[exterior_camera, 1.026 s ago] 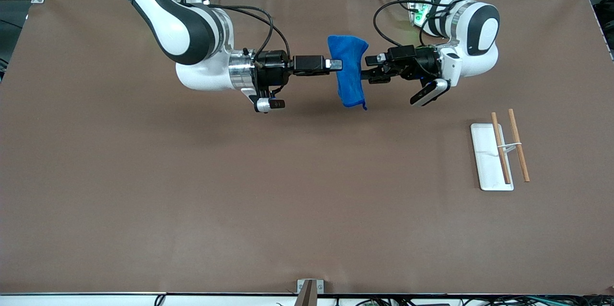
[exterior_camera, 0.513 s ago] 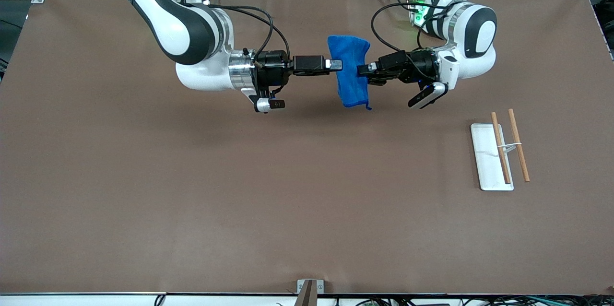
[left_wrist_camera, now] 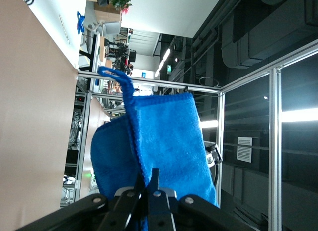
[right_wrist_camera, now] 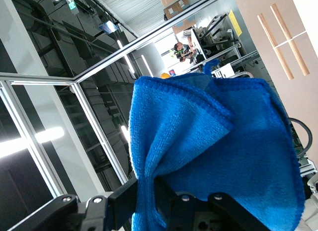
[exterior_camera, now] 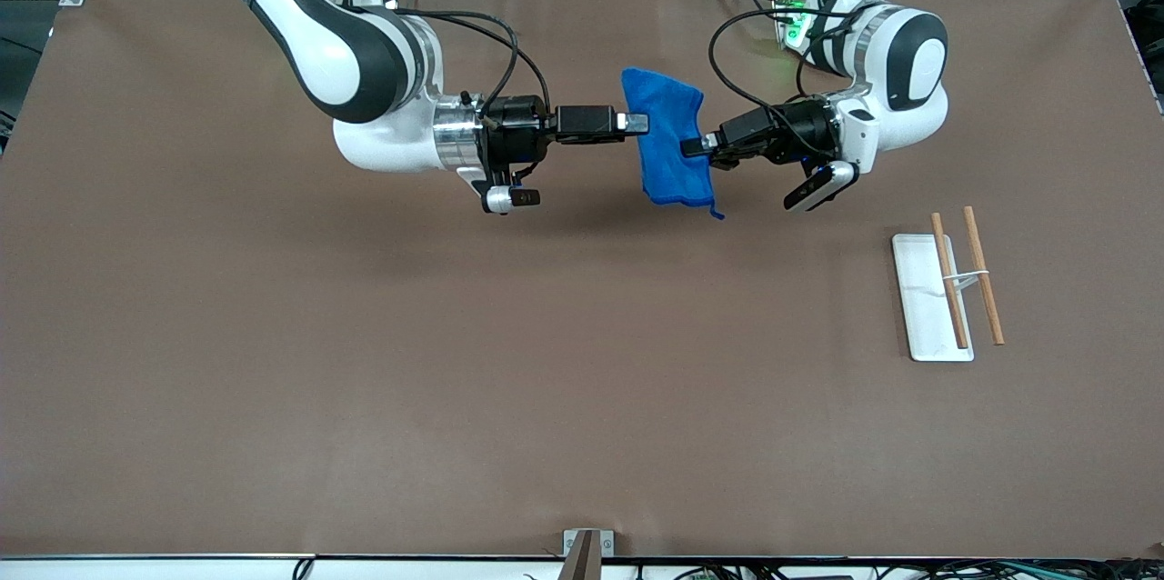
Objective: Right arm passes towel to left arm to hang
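Towel [exterior_camera: 671, 142] hung in the air between my two pincers, above the brown counter [exterior_camera: 364, 362], toward the end where my bases stood. It was bright blue, bunched and draped downward, with a short loose thread [exterior_camera: 717, 215] dangling from its lowest corner.

My right pincer [exterior_camera: 641, 122] reached in level from the right arm's end and was clenched on one edge of the towel; in the right wrist view the cloth [right_wrist_camera: 213, 156] fanned out wide from between my black fingers [right_wrist_camera: 171, 201]. My left pincer [exterior_camera: 689, 146] came in from the left arm's end, tilted slightly down, and was clamped tight on the edge that faced it. In the left wrist view my two fingertips [left_wrist_camera: 148, 186] met with the towel's [left_wrist_camera: 164, 146] stitched edge pinched between them, and a blue loop [left_wrist_camera: 117, 77] stood off the corner. So both of my pincers gripped the same cloth at once, and it touched nothing else.

Well apart, toward the left arm's end of the counter and nearer to the front camera, a white flat base [exterior_camera: 923, 298] lay with two wooden rods [exterior_camera: 982, 275] side by side over it, joined by a thin white crosspiece.
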